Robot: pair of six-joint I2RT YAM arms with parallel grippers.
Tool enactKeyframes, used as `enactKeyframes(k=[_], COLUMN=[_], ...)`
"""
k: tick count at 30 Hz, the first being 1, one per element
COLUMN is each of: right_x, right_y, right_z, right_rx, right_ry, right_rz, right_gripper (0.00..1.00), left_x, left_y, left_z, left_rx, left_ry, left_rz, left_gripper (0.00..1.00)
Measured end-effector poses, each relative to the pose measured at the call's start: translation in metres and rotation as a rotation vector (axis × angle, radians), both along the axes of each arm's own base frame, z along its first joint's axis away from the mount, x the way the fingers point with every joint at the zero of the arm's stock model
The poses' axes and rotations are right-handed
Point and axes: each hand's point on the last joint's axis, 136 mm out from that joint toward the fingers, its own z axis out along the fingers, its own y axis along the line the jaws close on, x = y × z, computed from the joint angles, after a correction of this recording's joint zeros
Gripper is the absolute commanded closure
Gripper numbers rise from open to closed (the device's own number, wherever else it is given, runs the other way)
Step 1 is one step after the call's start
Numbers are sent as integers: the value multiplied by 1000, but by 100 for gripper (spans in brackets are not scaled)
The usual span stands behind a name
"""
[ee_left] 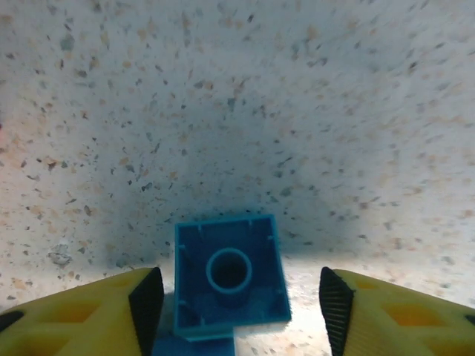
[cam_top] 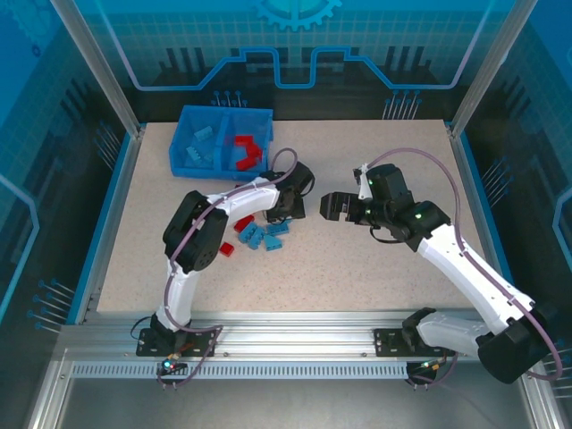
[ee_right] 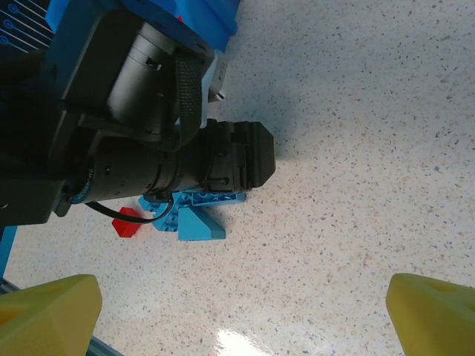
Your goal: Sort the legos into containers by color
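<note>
Toward the back left of the table (cam_top: 393, 268) we see the blue bin (cam_top: 223, 113), with its two compartments side by side. The left compartment holds light blue legos (cam_top: 198, 150) and the right one holds red legos (cam_top: 243, 150). Nearer the middle of the table, well apart from the bin, a loose cluster of blue legos (cam_top: 261, 234) lies on the speckled surface. A couple of red legos sit just beside the cluster on its left.

We find the left gripper (cam_top: 286, 213) low over the right end of that cluster. In its wrist view the yellow fingers (ee_left: 89, 315) stand parted, and one upturned blue lego (ee_left: 228, 278) sits between them with its hollow underside facing the camera. The left pad is just beside the brick's edge, but a strip of bare table shows between the brick and the right pad. We therefore read the jaws as released, not clamped on it. Another blue piece (ee_left: 200, 345) peeks out beneath its near edge.

We see the right gripper (cam_top: 329, 206) hovering just to the right of the left arm's wrist (ee_right: 148, 148) and pointing toward it. Its fingertips (ee_right: 48, 315) are spread wide over bare table, gripping no brick.
</note>
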Motion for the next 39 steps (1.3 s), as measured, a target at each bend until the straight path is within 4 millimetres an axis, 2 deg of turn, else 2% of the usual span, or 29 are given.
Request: enactKeyframes(k=[6, 12, 15, 19, 22, 24, 27, 30, 35, 39], right_x=[-3, -8, -10, -12, -11, -11, -11, -11, -14, -16], right_y=[4, 18, 24, 31, 32, 32, 32, 32, 32, 29], right_z=[0, -5, -3, 5, 8, 8, 8, 8, 11, 19], right_rx=[13, 27, 37, 49, 51, 50, 49, 48, 49, 53], right_ry=[5, 22, 14, -12, -25, -26, -26, -27, -35, -54], right_rz=[36, 131, 168, 205, 211, 212, 211, 209, 211, 205], right_gripper=[0, 0, 0, 0, 0, 0, 0, 0, 0, 0], left_x=[-2, -1, 4, 18, 36, 53, 78, 99, 149, 198], left_y=[5, 9, 14, 31, 59, 86, 129, 175, 240, 281], left_z=[-5, 1, 22, 72, 114, 139, 165, 182, 194, 177], left_rx=[31, 44, 39, 10, 0, 0, 12, 31, 43, 16], left_ry=[9, -8, -51, -155, -242, -301, -362, -404, -466, -477], left_rz=[-9, -10, 0, 29, 78, 125, 196, 273, 410, 484], left_gripper=[62, 69, 69, 69, 69, 69, 69, 70, 69, 65])
